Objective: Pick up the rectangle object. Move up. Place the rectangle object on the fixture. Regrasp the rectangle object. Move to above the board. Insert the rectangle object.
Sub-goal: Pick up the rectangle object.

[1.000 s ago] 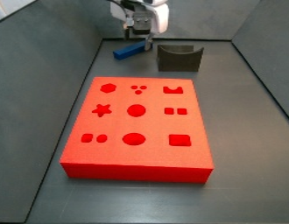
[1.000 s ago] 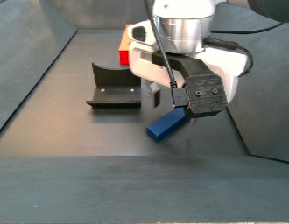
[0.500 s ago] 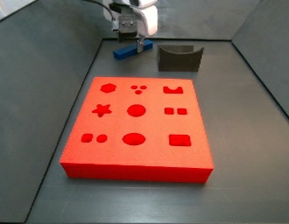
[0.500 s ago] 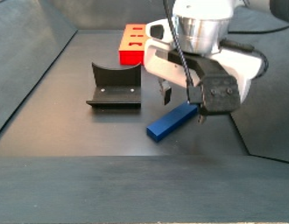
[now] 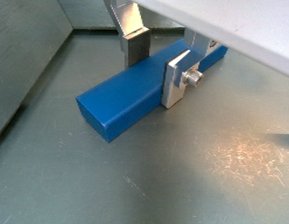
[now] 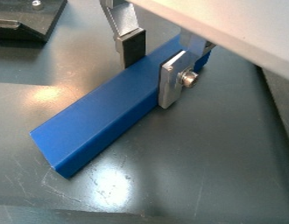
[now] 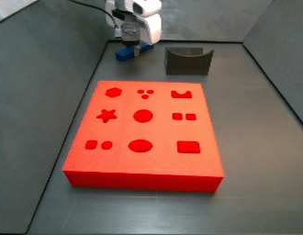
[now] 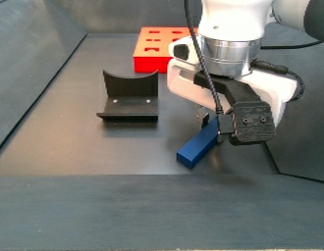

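End effector (image 5: 158,59) sits low over the rectangle object (image 5: 137,91), its two silver fingers straddling the blue bar across its width, one on each long side. In both wrist views the nearer finger (image 6: 171,79) lies flat against the bar's side face, with a small bolt head showing on the plate, while the farther finger (image 5: 133,39) stands at the opposite side with its dark pad close to the bar; whether that pad presses the bar cannot be told, so the grip itself is uncertain. The jaws stand about a bar's width apart.

The bar lies flat on the dark grey surface (image 6: 193,166), with its square end toward the wrist cameras and its length running away under the wrist. In a side view the blue bar (image 8: 197,145) shows below the arm, slanting across the floor, with the end effector (image 8: 212,125) down at its upper part. In a side view from the board's end, the bar (image 7: 125,53) is partly hidden by the end effector (image 7: 132,41), a blue end showing on each side.

The fixture (image 8: 128,98) stands just beside the arm, apart from the bar, with its curved notch up. The board (image 7: 144,134) lies flat in the middle of the surface, well apart from the bar, its shaped cutouts all open
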### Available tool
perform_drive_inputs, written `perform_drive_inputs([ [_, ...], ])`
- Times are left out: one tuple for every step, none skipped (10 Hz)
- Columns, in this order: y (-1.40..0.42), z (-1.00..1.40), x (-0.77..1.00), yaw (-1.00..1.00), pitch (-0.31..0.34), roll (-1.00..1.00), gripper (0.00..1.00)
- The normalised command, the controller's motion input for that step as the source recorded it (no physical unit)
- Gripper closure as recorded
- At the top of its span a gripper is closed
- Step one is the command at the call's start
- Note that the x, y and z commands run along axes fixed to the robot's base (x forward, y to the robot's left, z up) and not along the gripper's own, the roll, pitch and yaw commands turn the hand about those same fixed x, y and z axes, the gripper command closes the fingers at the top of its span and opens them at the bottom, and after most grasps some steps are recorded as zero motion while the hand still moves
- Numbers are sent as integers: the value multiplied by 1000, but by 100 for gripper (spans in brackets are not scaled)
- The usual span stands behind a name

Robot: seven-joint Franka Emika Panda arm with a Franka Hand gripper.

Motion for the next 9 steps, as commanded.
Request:
perform_drive_inputs([
  [0,0,0,0,0,0,100],
  [0,0,0,0,0,0,100],
  [0,0,0,0,0,0,100],
  [0,0,0,0,0,0,100],
  [0,0,0,0,0,0,100],
  [0,0,0,0,0,0,100],
  [0,0,0,0,0,0,100],
  [0,0,0,0,0,0,100],
  [0,0,0,0,0,0,100],
])
